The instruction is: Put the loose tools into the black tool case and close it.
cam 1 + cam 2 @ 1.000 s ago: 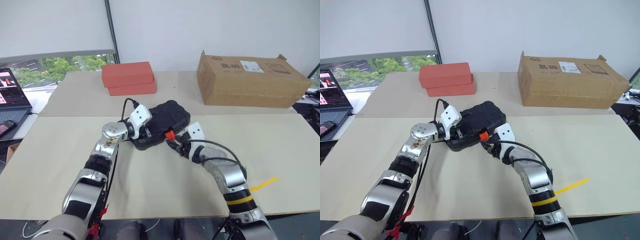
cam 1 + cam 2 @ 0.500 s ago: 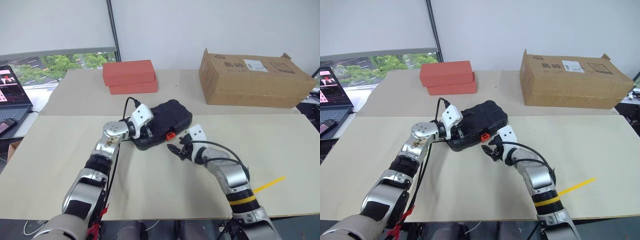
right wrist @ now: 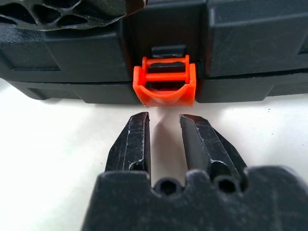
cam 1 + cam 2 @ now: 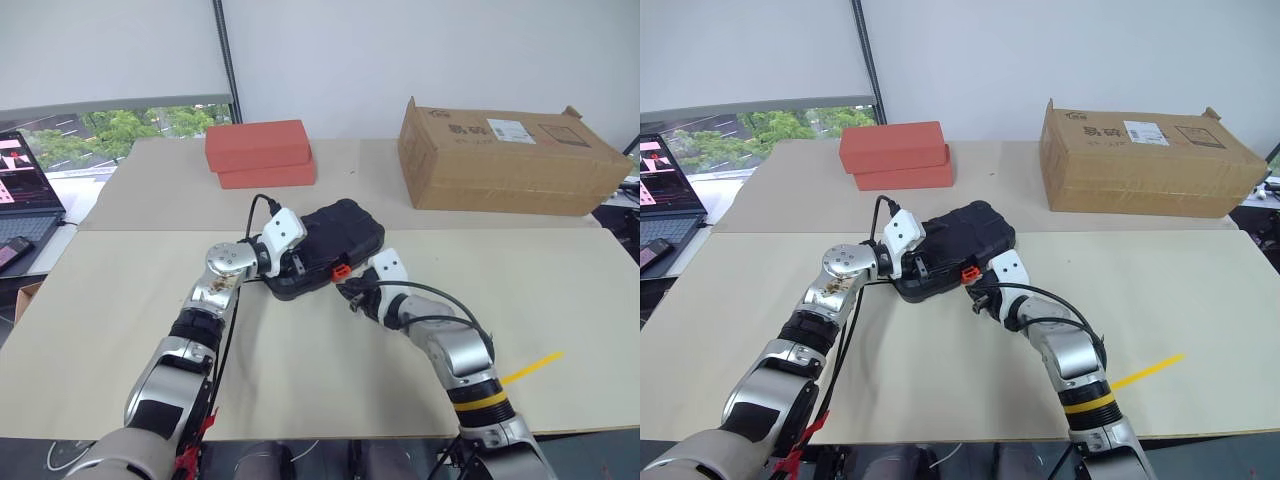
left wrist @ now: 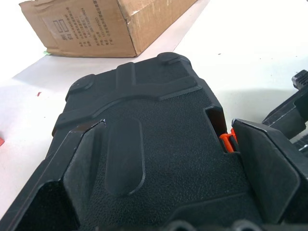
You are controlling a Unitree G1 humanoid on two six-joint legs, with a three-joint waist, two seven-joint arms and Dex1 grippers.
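My right gripper [image 3: 163,126] has its jaws narrowly apart, empty, just short of the orange latch [image 3: 164,81], while my left gripper [image 5: 163,159], spread wide, straddles the black tool case [image 4: 335,240] lying closed on the table [image 4: 120,300]; latching seems all that remains.

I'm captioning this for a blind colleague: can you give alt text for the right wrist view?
The right gripper, its two black fingers slightly apart and holding nothing, points at the small orange latch on the front edge of the closed black tool case, just short of it. The case rests on a pale table.
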